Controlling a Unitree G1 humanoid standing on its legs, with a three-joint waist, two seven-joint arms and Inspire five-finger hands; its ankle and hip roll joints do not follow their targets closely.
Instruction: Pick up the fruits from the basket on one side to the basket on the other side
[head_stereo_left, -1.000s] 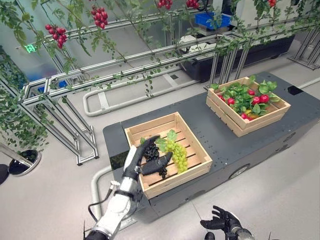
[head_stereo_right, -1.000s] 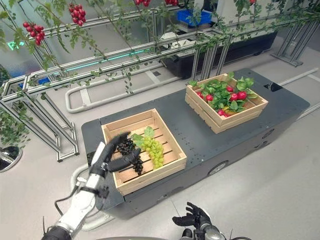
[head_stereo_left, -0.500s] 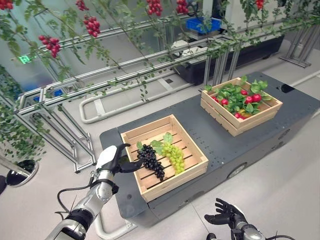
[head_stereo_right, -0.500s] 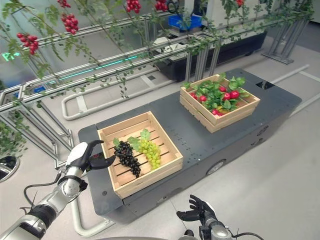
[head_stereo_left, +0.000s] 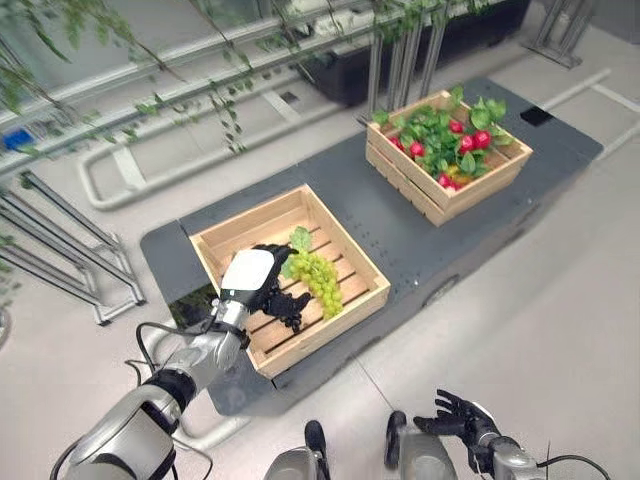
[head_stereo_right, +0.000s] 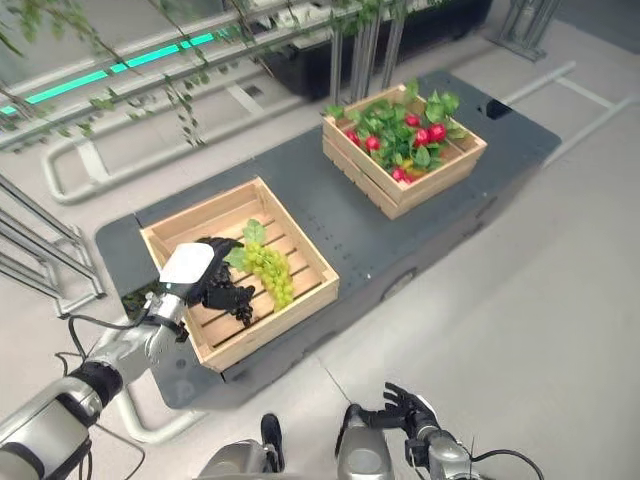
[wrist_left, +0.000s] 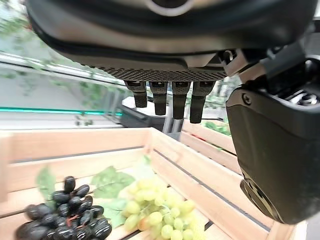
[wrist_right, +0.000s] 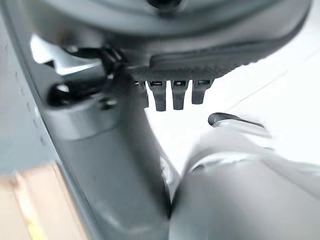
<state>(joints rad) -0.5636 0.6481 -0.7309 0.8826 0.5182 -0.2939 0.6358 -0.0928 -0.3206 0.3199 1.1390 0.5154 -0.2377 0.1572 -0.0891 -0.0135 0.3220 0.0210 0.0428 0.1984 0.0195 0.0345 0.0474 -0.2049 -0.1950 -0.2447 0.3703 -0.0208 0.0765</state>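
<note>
Two shallow slatted crates of pale wood serve as the baskets, both resting flat and well apart on a dark grey tabletop (head_stereo_left: 400, 235). The near left basket (head_stereo_left: 352, 268) holds two bunches of grapes lying side by side on its slats: a black bunch (wrist_left: 67, 215) toward its left and a green bunch (head_stereo_left: 320, 278) just to the right of it, a small gap between the two. A few green leaves (wrist_left: 110, 181) sit at the far end of the bunches. The far right basket (head_stereo_left: 420, 195) is heaped with green leaves, and several small red fruits (head_stereo_left: 470, 140) show among them, mostly toward its right and near sides.
</note>
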